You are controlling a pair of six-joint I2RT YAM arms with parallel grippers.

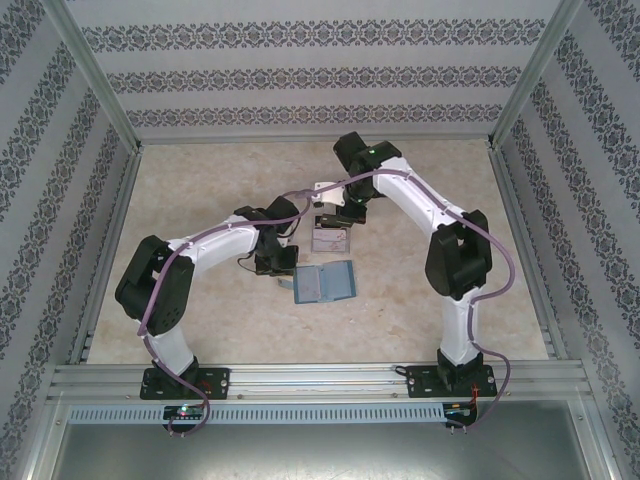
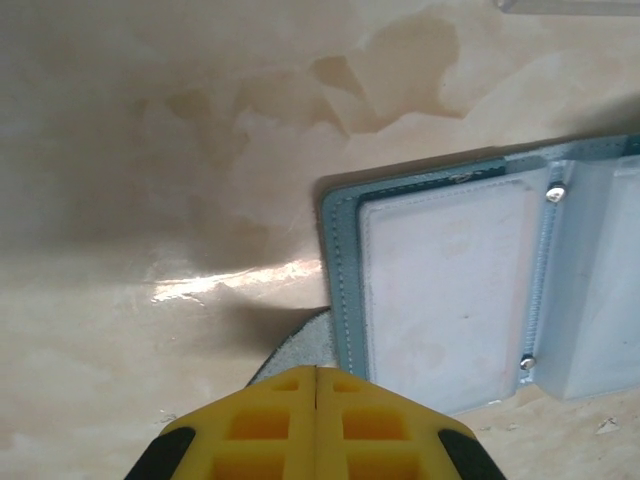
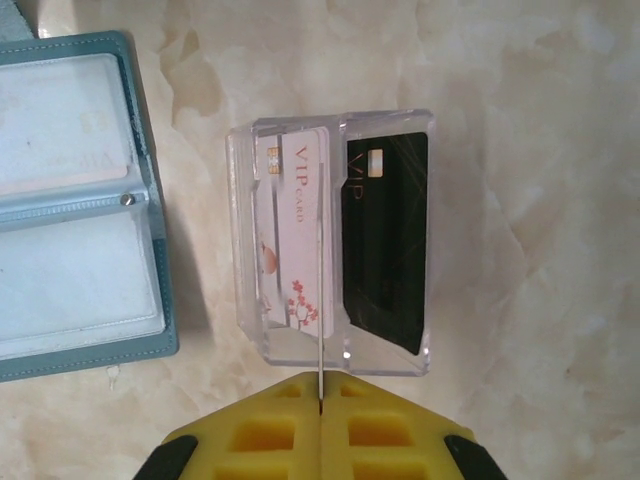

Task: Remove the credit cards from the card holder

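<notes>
Over the clear plastic box [image 3: 243, 250], held a thin card [image 3: 320, 345] on edge in the closed right gripper [image 3: 320, 392]. Saw a pale flowery card [image 3: 295, 230] and a black card [image 3: 385, 240] inside, teal-blue folding wallet [image 2: 440, 300] open, left gripper [image 2: 317, 372] squeezed together at its corner. Looked light, stiff, slippery: best pinched edgewise.

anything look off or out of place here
Nothing stands out. The card holder lies open, a pale card and a black card stand in the clear box, and the right gripper pinches a third card edge-on above it.
</notes>
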